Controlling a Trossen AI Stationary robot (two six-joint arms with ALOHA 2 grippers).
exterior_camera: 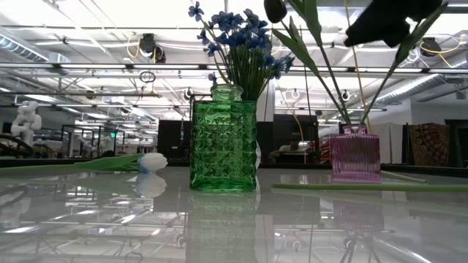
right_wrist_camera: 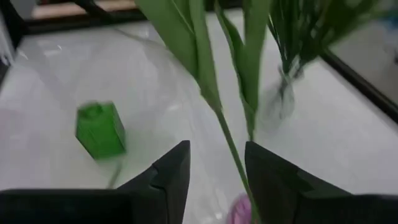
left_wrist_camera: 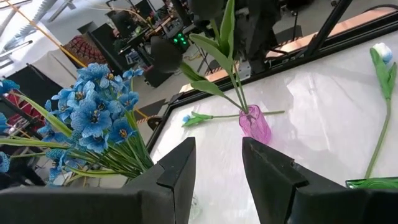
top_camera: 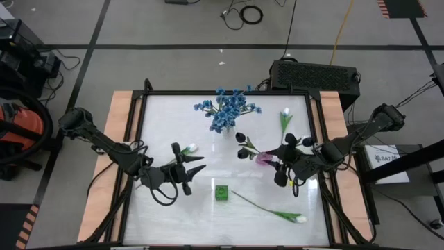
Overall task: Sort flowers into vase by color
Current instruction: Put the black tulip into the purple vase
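Left to right on the table: left gripper [top_camera: 182,169] sits high over the left half, fingers apart with nothing between them, next to a white tulip [top_camera: 188,148] lying flat. Idle for now

Centre front – small green vase [top_camera: 221,192], empty from above. Back centre, the blue flowers [top_camera: 227,107] stand bunched in a clear vase [right_wrist_camera: 283,93]. Just right of them, the pink vase [top_camera: 263,158] holds dark tulips [top_camera: 243,142]

Right gripper [top_camera: 291,167] hovers directly over the pink vase. Its wrist view shows the fingers parted with a green stem [right_wrist_camera: 233,149] running down between them, not pinched, into the pink mouth. My read: the dark tulip drop is being released

2 more white tulips are loose – one [top_camera: 285,114] near the right rail at the back, one [top_camera: 300,219] front right on a long stem. Next move likely calls for the right arm lifting clear without snagging leaves, then a pick of a white stem, probably for the green vase; those stems lie flat, so it's a low grasp

Views: the top view gives the layout but hides the finger gap on the right. The right wrist view settles that. The low view shows the green vase in front of the blue bunch, so the blues look planted in it – the overhead shows them well apart. The left wrist view shows the pink vase upright and the back white tulip on the table
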